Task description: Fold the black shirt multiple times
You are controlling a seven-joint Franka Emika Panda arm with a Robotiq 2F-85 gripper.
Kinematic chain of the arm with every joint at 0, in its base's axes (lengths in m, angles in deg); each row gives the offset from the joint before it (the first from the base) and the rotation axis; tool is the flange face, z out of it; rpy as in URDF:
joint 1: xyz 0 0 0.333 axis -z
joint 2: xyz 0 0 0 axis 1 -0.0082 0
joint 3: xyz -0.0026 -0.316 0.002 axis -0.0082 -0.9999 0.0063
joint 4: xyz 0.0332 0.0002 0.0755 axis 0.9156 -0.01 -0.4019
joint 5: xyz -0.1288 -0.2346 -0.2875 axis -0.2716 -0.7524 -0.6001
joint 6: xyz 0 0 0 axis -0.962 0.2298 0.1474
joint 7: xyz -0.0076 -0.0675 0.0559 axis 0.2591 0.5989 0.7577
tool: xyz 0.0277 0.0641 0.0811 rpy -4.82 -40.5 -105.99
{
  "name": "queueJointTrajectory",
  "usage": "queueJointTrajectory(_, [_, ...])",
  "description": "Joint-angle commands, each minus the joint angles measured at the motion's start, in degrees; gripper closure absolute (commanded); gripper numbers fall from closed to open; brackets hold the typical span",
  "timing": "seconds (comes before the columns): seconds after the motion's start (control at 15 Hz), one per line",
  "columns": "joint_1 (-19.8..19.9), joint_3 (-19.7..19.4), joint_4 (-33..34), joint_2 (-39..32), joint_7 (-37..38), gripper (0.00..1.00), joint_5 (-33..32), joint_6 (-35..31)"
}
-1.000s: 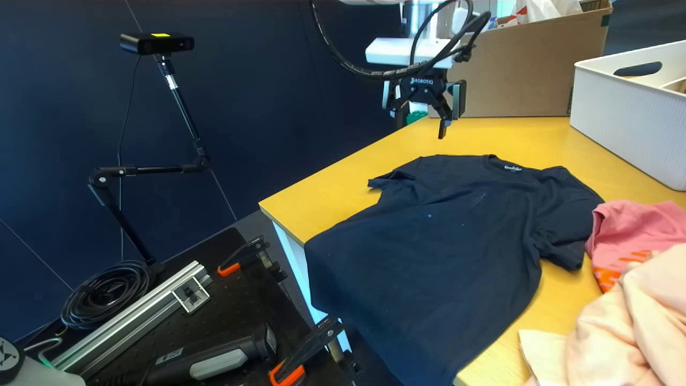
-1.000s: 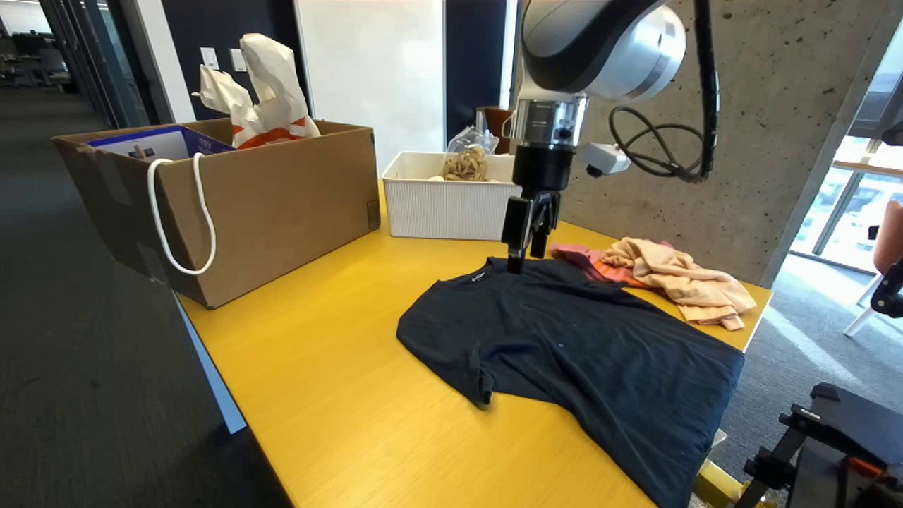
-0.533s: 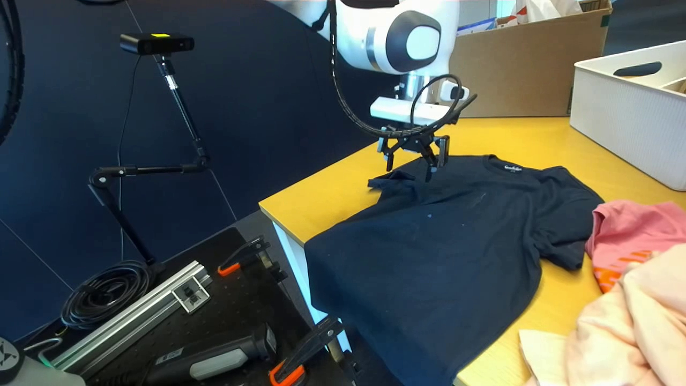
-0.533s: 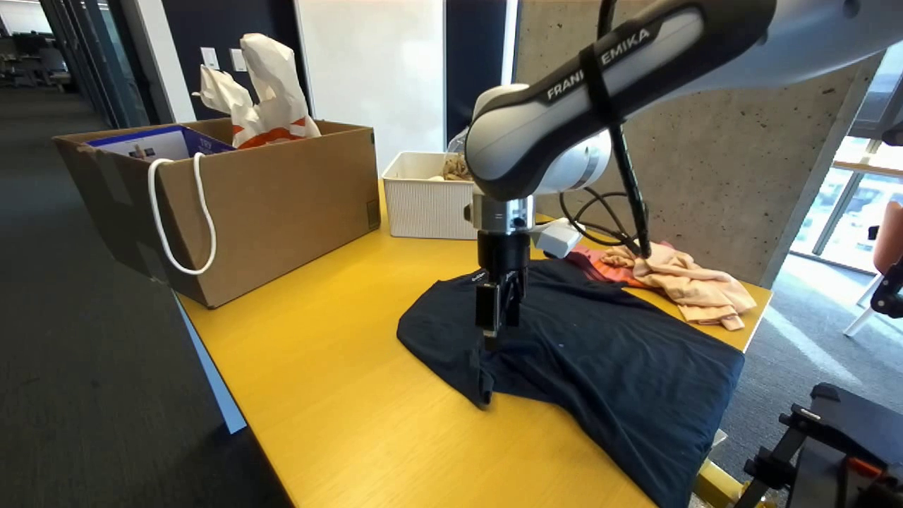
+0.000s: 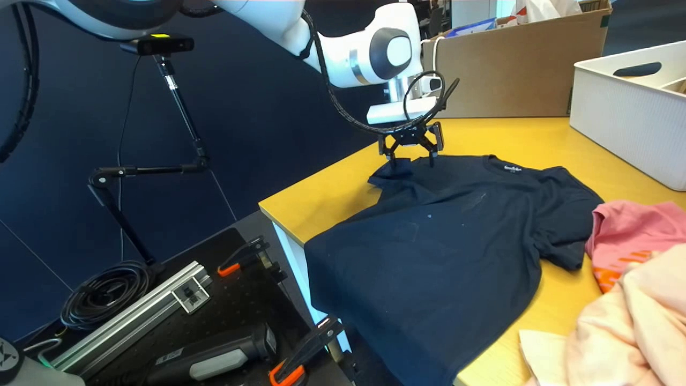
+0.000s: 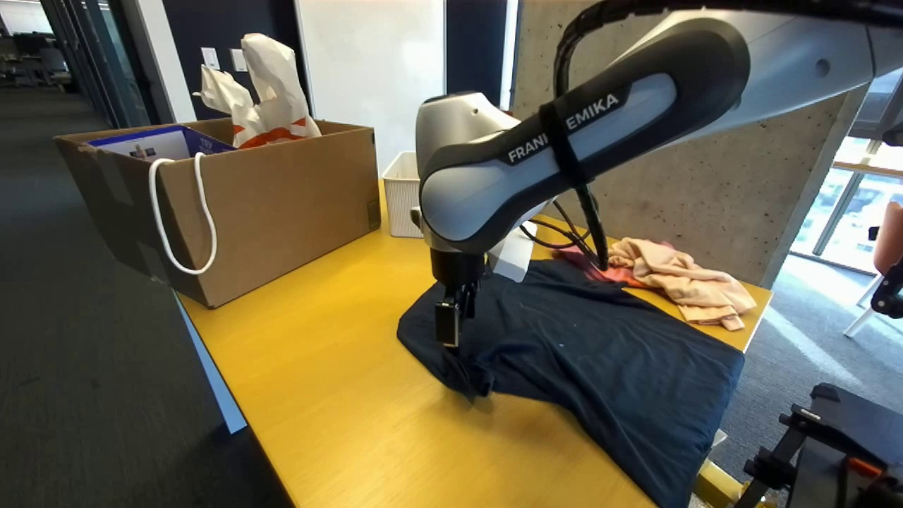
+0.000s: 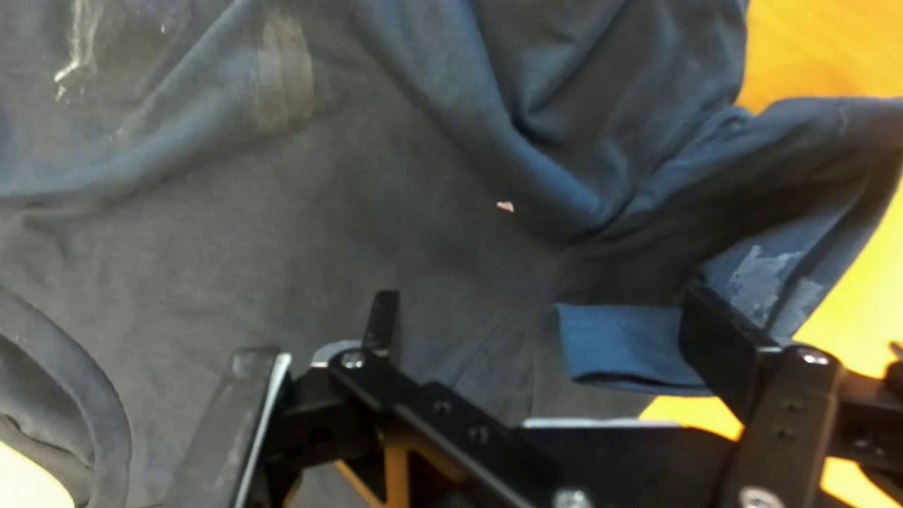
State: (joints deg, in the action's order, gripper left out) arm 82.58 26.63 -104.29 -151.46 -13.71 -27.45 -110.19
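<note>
Nearest in an exterior view, the lower end of the black shirt [image 5: 429, 262] is draping over the edge of the yellow table [image 5: 332, 198], while its body is lying spread and unfolded on the top; the pale peach cloth [image 5: 632, 316] is lying bunched just beside it, and beyond that the pink cloth [image 5: 638, 228] is crowding one sleeve. Further back, over the opposite sleeve [image 5: 383, 177], the gripper [image 5: 412, 161] is hovering with its jaws wide apart, apparently gripping nothing; in the wrist view a turned-back cuff [image 7: 621, 346] is showing between the fingers [image 7: 726, 346], close by one of them, though I cannot tell whether they are touching. The shirt is looking light, limp and hard to damage, so that raised cuff, I judge, is offering the best pinch; the overhanging hem may be dragging against any fold. Farthest off, a white bin [image 5: 627, 123] and a cardboard box [image 5: 514, 75] are standing.
</note>
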Motion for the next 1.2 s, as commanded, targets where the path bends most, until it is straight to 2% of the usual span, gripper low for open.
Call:
queueJointTrajectory(0.0, [0.6,0.1,4.9,-3.9,-0.5,0.0,-1.1,-1.4])
queueJointTrajectory(0.27, [2.1,1.0,8.9,-7.5,-2.2,0.0,-0.1,-0.7])
queueJointTrajectory(0.53, [1.6,0.7,11.3,-9.8,-3.5,0.01,-0.8,-1.0])
queueJointTrajectory(0.6, [1.4,0.7,11.7,-10.0,-3.7,0.26,-0.8,-1.0])
queueJointTrajectory(0.73, [1.0,0.6,12.1,-10.3,-4.1,0.27,-1.0,-1.0])
queueJointTrajectory(1.13, [-1.3,1.9,13.0,-9.6,-3.4,0.73,-0.1,-0.4])
